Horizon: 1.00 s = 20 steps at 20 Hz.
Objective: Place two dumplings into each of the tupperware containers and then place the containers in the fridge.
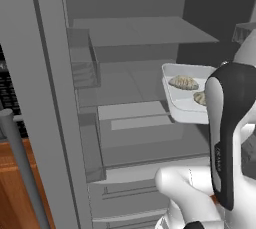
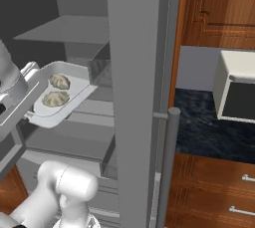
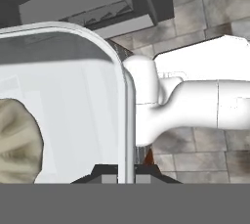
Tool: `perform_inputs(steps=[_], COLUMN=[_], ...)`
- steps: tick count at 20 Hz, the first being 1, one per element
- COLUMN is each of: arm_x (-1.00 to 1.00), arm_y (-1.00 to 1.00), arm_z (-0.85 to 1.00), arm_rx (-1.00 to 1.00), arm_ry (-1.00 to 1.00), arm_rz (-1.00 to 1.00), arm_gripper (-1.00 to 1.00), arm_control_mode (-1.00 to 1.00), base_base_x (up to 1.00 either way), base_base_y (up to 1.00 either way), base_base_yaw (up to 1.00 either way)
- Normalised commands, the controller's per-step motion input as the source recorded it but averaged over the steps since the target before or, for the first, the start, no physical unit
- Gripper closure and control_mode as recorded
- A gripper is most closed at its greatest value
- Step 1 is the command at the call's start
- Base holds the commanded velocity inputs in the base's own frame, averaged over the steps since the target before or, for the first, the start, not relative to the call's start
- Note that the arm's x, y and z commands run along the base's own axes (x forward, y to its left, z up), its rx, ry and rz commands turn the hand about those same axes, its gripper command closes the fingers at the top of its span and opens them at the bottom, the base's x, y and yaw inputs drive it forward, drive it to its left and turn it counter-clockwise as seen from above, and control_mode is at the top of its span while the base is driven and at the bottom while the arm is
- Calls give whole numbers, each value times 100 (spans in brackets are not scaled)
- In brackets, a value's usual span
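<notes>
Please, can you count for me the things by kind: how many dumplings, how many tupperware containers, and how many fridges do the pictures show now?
Dumplings: 2, one and another, both lying in the container.
Tupperware containers: 1, held up in front of the open fridge.
Fridges: 1, door open.
Total: 4 things.

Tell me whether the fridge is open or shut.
Open: the fridge door is swung wide, its grey shelves in plain view behind the tupperware container.
</notes>
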Motion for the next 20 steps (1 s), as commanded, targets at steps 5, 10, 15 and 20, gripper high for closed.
perform_inputs(steps=[5, 10, 15, 20], arm_x=[49, 93, 100, 100], arm_y=[0, 0, 0, 0], arm_z=[-83, -27, 0, -1], arm_rx=[0, 1, 3, 0], arm_ry=[-9, -13, 0, 0], arm_rz=[7, 5, 2, 0], arm_gripper=[100, 100, 100, 100], arm_control_mode=[-100, -100, -100, -100], base_base_x=[0, 0, 0, 0], base_base_y=[0, 0, 0, 0], base_base_yaw=[0, 0, 0, 0])
